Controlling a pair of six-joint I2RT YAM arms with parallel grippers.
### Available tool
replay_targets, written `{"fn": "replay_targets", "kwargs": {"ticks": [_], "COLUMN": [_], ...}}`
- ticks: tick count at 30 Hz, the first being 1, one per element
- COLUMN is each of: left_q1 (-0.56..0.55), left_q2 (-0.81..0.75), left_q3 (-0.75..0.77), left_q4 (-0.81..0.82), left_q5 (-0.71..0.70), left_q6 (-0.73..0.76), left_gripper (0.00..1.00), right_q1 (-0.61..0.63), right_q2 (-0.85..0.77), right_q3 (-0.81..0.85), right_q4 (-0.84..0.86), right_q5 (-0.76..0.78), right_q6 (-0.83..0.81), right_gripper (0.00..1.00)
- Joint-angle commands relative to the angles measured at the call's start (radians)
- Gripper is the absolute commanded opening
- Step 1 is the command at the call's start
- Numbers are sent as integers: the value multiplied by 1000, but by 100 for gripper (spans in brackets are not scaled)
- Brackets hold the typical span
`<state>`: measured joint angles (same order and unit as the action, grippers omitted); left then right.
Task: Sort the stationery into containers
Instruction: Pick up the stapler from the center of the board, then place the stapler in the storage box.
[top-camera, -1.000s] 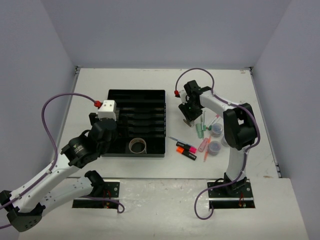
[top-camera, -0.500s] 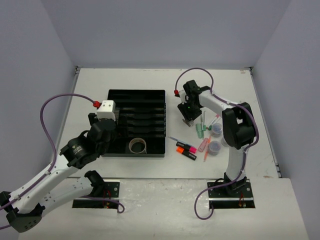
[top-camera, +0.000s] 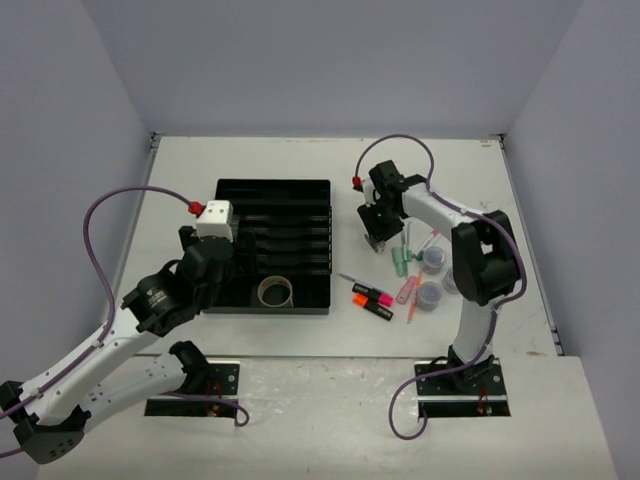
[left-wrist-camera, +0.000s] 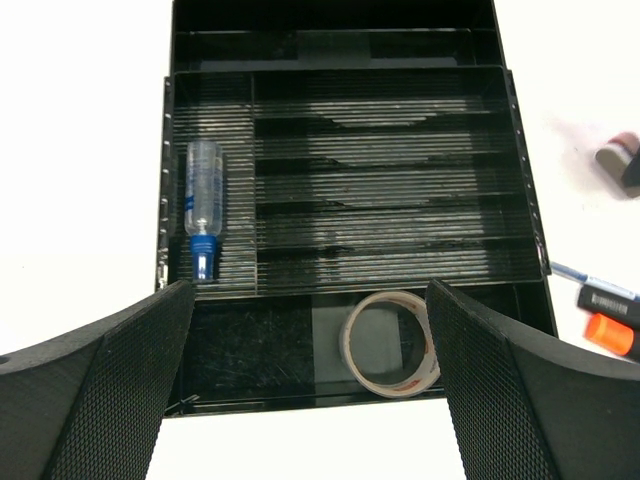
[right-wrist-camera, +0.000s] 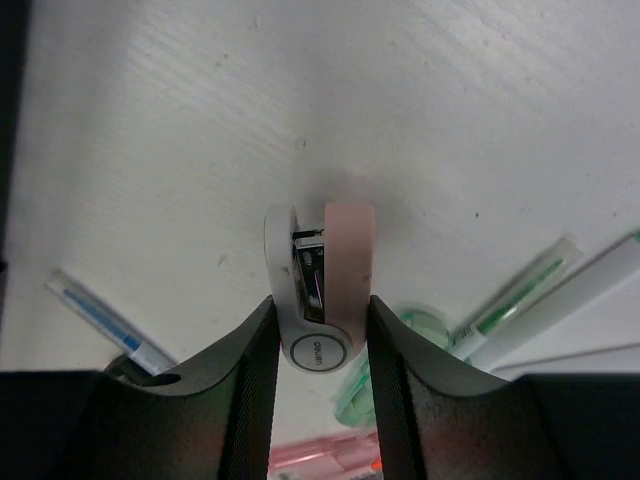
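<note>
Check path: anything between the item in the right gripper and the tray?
Nothing visible. The right gripper clamps the pink-and-white stapler; only bare table lies between it and the tray. The highlighters lie off that line, toward the near edge.

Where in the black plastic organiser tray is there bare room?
Bare: the long narrow slots right of the clear blue-capped tube, and the near section left of the grey tape roll. Crowded: right of the tray, among highlighters, pens, tubs.
</note>
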<state>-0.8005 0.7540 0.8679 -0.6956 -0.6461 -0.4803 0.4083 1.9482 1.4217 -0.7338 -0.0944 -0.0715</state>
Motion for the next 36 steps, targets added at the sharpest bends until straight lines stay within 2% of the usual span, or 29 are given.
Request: {"fn": "replay_targets", "kwargs": {"ticks": [1,3,5,9,12,15,20,22,26,28,30,32,33,34,36], "left_q1": [4,4,3,1,3,4,3,2,2,3,1,1,2,3,2], "left_q2": [24,19,4,3,36,76,113,126,160,167,168,171,179,190,218], "left_q3": [54,70,71,5,-28,-38,-74,-78,-81,-82,-82,-75,-57,-33,23], "left_q4": [70,113,232,481,631,675,767,783,788,793,794,781,747,702,593], "left_q5": [105,196,316,505,569,608,681,698,722,735,735,724,704,676,616], "left_q6": [-32,-48,-90,-138,-188,-211,-233,-242,-250,-250,-249,-241,-233,-221,-185], "left_gripper": [100,100,100,100,100,96,74,62,50,31,3,0,0,0,0], "right_q1": [24,46,124,299,406,449,503,511,516,516,515,517,516,515,516], "right_q2": [-280,-358,-475,-616,-727,-797,-845,-844,-839,-830,-823,-813,-806,-799,-797], "right_q3": [-52,-88,-136,-215,-281,-335,-355,-349,-335,-326,-327,-332,-333,-333,-337], "right_q4": [99,132,189,347,469,553,617,623,632,622,625,631,628,622,607], "right_q5": [-110,-158,-213,-202,-162,-127,-96,-93,-78,-62,-56,-47,-39,-31,-22], "right_q6": [74,106,138,219,285,361,386,392,410,413,417,420,422,424,426], "right_gripper": [0,0,0,0,0,0,0,0,0,0,0,0,6,18,66]}}
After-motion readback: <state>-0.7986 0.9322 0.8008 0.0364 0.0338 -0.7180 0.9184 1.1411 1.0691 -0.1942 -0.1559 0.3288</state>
